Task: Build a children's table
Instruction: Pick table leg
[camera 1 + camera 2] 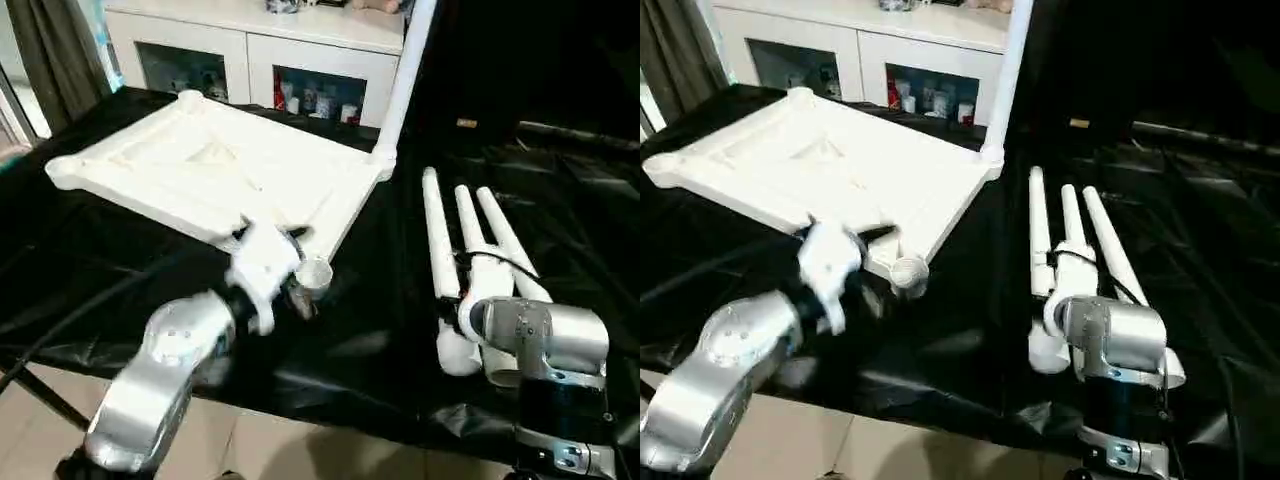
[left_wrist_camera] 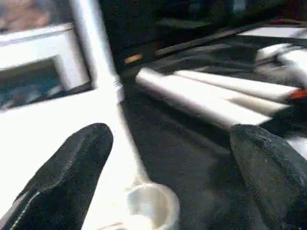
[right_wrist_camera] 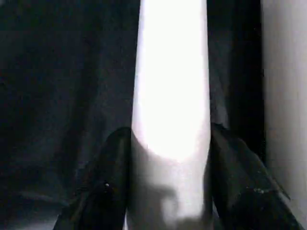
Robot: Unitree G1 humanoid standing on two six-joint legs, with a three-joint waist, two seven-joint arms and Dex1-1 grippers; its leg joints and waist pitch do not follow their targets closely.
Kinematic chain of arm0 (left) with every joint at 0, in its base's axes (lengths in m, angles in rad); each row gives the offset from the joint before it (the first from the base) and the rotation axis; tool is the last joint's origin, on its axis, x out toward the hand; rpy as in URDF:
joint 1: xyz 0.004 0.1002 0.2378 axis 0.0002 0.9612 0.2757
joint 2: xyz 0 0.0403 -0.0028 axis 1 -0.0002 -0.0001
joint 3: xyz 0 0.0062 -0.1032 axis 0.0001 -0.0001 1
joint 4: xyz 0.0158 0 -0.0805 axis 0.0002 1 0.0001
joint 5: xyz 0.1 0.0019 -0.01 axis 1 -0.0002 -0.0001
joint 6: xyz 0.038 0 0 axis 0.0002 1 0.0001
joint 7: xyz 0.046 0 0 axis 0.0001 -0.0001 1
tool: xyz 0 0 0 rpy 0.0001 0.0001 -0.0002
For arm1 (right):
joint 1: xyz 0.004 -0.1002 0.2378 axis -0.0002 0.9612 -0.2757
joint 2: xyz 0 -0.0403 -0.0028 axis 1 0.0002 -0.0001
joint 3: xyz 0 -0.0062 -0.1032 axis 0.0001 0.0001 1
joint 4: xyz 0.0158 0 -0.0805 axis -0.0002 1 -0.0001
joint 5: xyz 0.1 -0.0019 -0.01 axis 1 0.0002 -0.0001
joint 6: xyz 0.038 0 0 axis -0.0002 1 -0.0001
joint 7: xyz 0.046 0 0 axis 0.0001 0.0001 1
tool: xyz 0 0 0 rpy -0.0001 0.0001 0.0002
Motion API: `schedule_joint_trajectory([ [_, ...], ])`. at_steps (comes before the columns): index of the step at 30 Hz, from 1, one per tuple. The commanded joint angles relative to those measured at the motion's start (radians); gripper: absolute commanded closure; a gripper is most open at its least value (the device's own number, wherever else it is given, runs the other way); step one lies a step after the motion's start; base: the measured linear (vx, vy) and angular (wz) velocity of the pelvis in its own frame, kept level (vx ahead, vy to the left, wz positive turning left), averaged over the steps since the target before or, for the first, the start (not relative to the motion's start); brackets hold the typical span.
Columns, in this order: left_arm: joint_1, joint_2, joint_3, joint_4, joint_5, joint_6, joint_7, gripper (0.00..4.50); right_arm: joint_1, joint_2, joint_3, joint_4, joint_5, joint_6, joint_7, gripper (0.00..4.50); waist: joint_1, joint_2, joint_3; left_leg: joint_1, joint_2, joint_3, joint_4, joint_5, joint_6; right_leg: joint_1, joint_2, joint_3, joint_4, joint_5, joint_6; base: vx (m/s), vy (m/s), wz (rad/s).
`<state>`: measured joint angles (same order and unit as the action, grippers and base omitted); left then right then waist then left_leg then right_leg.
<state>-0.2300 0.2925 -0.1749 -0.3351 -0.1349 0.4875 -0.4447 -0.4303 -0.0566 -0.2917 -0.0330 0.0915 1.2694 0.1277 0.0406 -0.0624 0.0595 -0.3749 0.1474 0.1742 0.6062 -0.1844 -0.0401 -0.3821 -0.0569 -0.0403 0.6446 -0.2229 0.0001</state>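
Tabletop covered in wrinkled black plastic sheeting (image 1: 560, 180). Behind it: white cabinet (image 1: 262, 52) with 2 glass-front compartments, small colourful items inside. Dark curtain (image 1: 55, 50) beside cabinet. Beige tiled floor (image 1: 270, 445) below.

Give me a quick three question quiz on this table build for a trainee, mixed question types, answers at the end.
1. True or false: one leg already stands upright in a corner socket of the top.
2. How many legs lie on the black sheet?
3. The right end effector has its fingers on either side of: A) a lying leg B) the top's rim C) the cabinet door.

Key: 1 true. 2 three. 3 A.
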Motion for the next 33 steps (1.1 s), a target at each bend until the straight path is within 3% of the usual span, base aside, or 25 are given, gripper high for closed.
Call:
schedule_joint_trajectory([
  [1, -0.022, -0.014, 0.027, 0.006, -0.012, 0.041, 0.032, 0.0, -0.007, 0.004, -0.033, -0.018, 0.037, -0.035, 0.021, 2.6, 0.003, 0.003, -0.055, 0.019, 0.074, -0.03, -0.079, -0.185, -0.056, 0.026, -0.088, 0.056, -0.093, -0.212, -0.135, 0.0, 0.0, 0.0],
  [2, -0.028, -0.021, 0.035, 0.009, -0.022, 0.048, 0.036, 0.0, -0.008, 0.006, -0.041, -0.016, 0.043, -0.043, 0.025, 2.6, 0.004, 0.001, -0.055, 0.017, 0.075, -0.032, -0.079, -0.176, -0.053, 0.029, -0.089, 0.055, -0.092, -0.201, -0.139, 0.0, 0.0, 0.0],
  [4, -0.073, -0.07, 0.086, 0.026, -0.09, 0.083, 0.054, 0.0, -0.007, 0.014, -0.082, 0.002, 0.083, -0.097, 0.057, 2.61, 0.008, 0.014, -0.06, 0.017, 0.072, -0.03, -0.074, -0.148, -0.046, 0.032, -0.089, 0.055, -0.086, -0.15, -0.161, 0.0, 0.0, 0.0],
  [5, -0.088, -0.089, 0.1, 0.031, -0.112, 0.089, 0.06, 0.0, 0.0, 0.013, -0.089, 0.002, 0.098, -0.123, 0.076, 2.62, 0.009, 0.007, -0.06, 0.017, 0.073, -0.026, -0.073, -0.134, -0.036, 0.033, -0.088, 0.054, -0.086, -0.119, -0.173, 0.0, 0.0, 0.0],
  [6, -0.109, -0.108, 0.113, 0.046, -0.129, 0.102, 0.072, 0.0, 0.006, 0.006, -0.086, -0.006, 0.117, -0.157, 0.112, 2.62, 0.011, 0.007, -0.059, 0.016, 0.073, -0.027, -0.074, -0.131, -0.032, 0.034, -0.088, 0.054, -0.086, -0.111, -0.177, 0.0, 0.0, 0.0],
  [8, -0.187, -0.184, 0.181, 0.087, -0.222, 0.177, 0.119, 0.0, 0.01, 0.013, -0.119, -0.065, 0.227, -0.199, 0.235, 2.62, 0.021, 0.014, -0.062, 0.018, 0.075, -0.027, -0.071, -0.134, -0.018, 0.037, -0.09, 0.053, -0.084, -0.08, -0.193, 0.0, 0.0, 0.0],
  [11, -0.24, -0.245, 0.241, 0.103, -0.328, 0.254, 0.125, 0.0, 0.023, 0.0, -0.129, -0.099, 0.304, -0.231, 0.33, 2.62, 0.027, 0.002, -0.063, 0.012, 0.076, -0.027, -0.068, -0.106, 0.011, 0.045, -0.093, 0.05, -0.082, -0.048, -0.215, 0.0, 0.0, 0.0],
  [14, -0.306, -0.293, 0.287, 0.13, -0.427, 0.334, 0.125, 0.0, 0.034, -0.02, -0.157, -0.119, 0.397, -0.226, 0.435, 2.62, 0.033, 0.002, -0.063, 0.011, 0.074, -0.025, -0.065, -0.09, 0.036, 0.044, -0.092, 0.048, -0.083, -0.052, -0.23, 0.0, 0.0, 0.0],
  [20, -0.362, -0.325, 0.282, 0.169, -0.484, 0.405, 0.108, 0.0, 0.076, -0.048, -0.141, -0.16, 0.502, -0.234, 0.563, 2.62, 0.051, -0.003, -0.062, 0.013, 0.079, -0.024, -0.065, -0.083, 0.048, 0.044, -0.094, 0.048, -0.092, -0.103, -0.204, 0.0, 0.0, 0.0],
  [24, -0.4, -0.371, 0.321, 0.165, -0.602, 0.485, 0.126, 0.0, 0.102, -0.059, -0.102, -0.229, 0.595, -0.198, 0.631, 2.62, 0.054, -0.007, -0.062, 0.011, 0.08, -0.026, -0.067, -0.082, 0.042, 0.044, -0.096, 0.045, -0.093, -0.114, -0.208, 0.0, 0.0, 0.0],
  [33, -0.41, -0.384, 0.319, 0.17, -0.624, 0.514, 0.133, 0.0, 0.121, -0.098, -0.046, -0.239, 0.621, -0.204, 0.668, 2.62, 0.054, -0.01, -0.06, 0.009, 0.08, -0.028, -0.07, -0.092, 0.022, 0.043, -0.096, 0.045, -0.101, -0.164, -0.17, 0.0, 0.0, 0.0],
])
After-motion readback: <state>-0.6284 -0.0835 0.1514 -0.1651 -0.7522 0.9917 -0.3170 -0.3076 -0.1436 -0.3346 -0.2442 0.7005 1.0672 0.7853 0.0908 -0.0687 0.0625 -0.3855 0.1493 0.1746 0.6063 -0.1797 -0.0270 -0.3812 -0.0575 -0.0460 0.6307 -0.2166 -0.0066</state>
